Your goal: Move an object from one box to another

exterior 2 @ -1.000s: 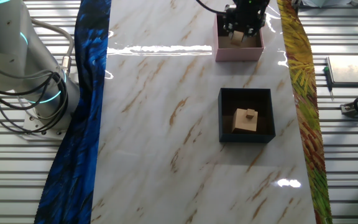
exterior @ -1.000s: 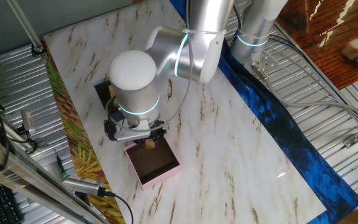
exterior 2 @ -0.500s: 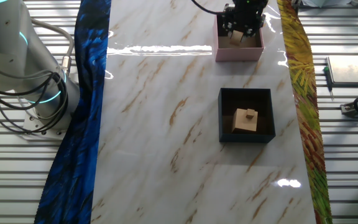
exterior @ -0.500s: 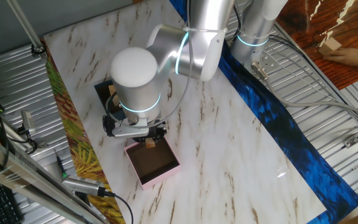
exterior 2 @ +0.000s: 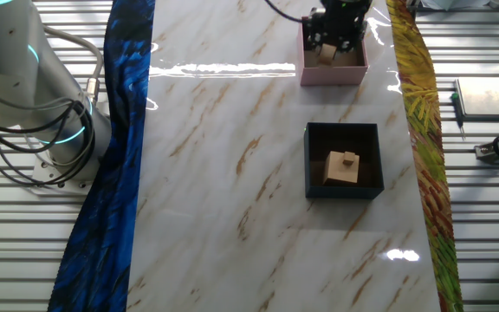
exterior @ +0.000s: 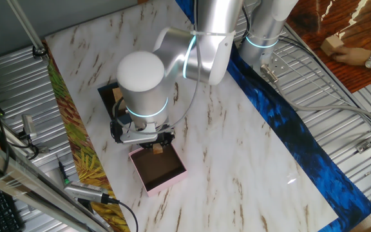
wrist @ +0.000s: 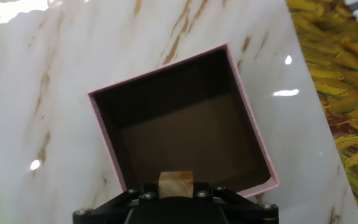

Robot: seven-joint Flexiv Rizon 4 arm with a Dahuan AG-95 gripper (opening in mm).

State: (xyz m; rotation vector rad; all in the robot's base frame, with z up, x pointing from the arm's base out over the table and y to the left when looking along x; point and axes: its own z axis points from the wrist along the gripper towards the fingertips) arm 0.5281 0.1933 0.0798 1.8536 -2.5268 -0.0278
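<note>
In the hand view the gripper (wrist: 176,194) is clenched on a small wooden block (wrist: 176,184), held just over the near wall of the pink box (wrist: 253,146). This looks like the placing step: the next move calls for lowering the block over the brown floor and letting go. Farther off, the blue box (exterior 2: 342,191) holds other wooden pieces (exterior 2: 342,166).

The white marble-patterned table (exterior 2: 232,156) fills the middle of both fixed views. A blue patterned cloth strip (exterior 2: 115,173) runs down its left edge in the other fixed view, and a yellow-green leafy strip (exterior 2: 423,147) runs down its right edge. Ribbed metal panels (exterior 2: 483,225) lie beyond both strips.
</note>
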